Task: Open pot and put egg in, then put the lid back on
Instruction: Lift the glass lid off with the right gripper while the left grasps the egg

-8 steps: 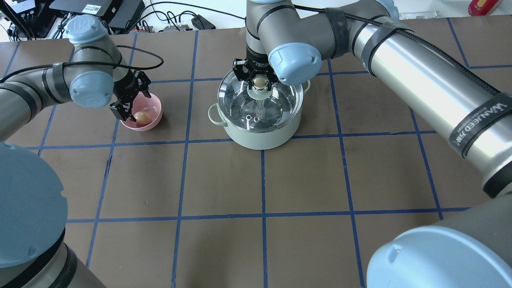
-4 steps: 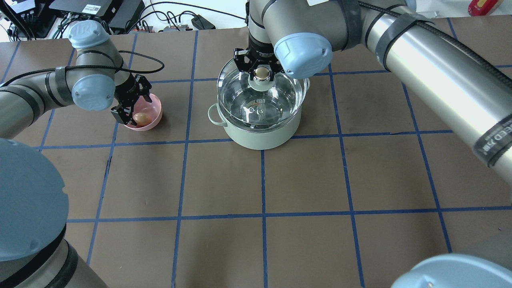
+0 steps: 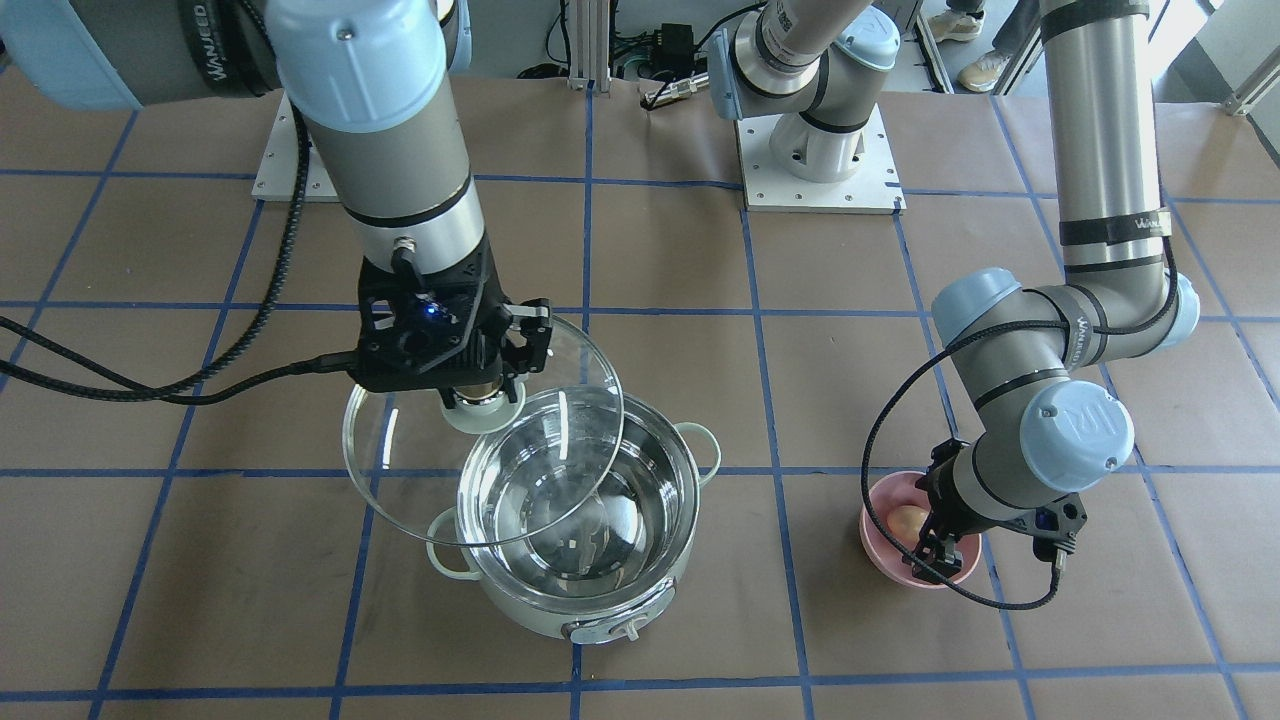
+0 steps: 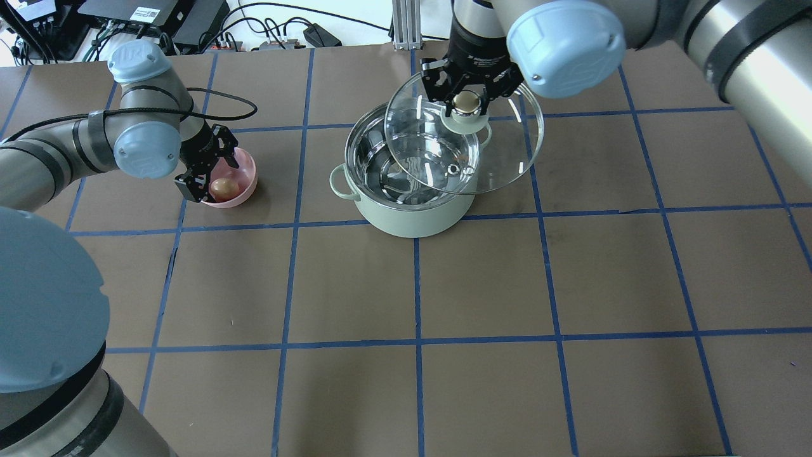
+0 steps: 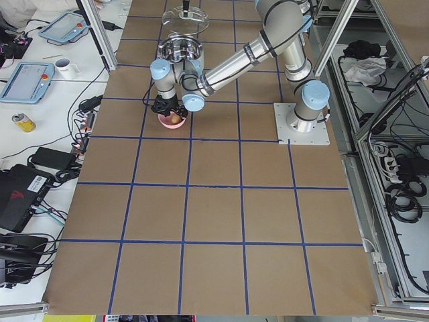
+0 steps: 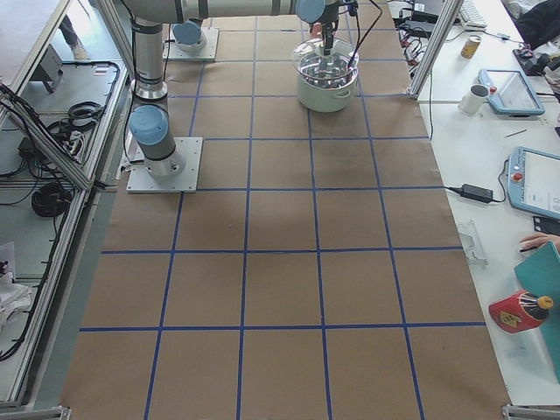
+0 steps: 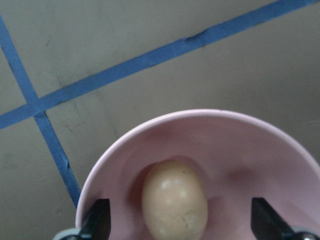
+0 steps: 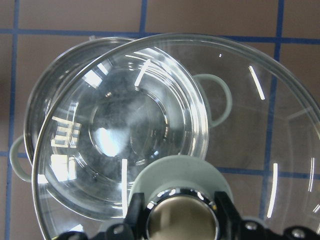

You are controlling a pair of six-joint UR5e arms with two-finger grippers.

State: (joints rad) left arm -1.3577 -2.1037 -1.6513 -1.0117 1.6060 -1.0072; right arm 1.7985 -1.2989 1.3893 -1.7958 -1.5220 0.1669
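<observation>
Two grippers are at work. The pot [image 4: 412,219] stands partly uncovered. The lid [image 4: 507,158] hangs tilted above it, offset toward the robot's right, with its knob pinched by the right gripper [image 4: 468,101]. The pink bowl [image 4: 246,166] holds the egg [image 4: 223,186]. The left gripper [image 7: 181,223] is spread, straddling the egg without contact.

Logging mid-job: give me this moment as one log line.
right gripper: shut on lid, held above pot, offset | left gripper: open around egg in pink bowl
</observation>
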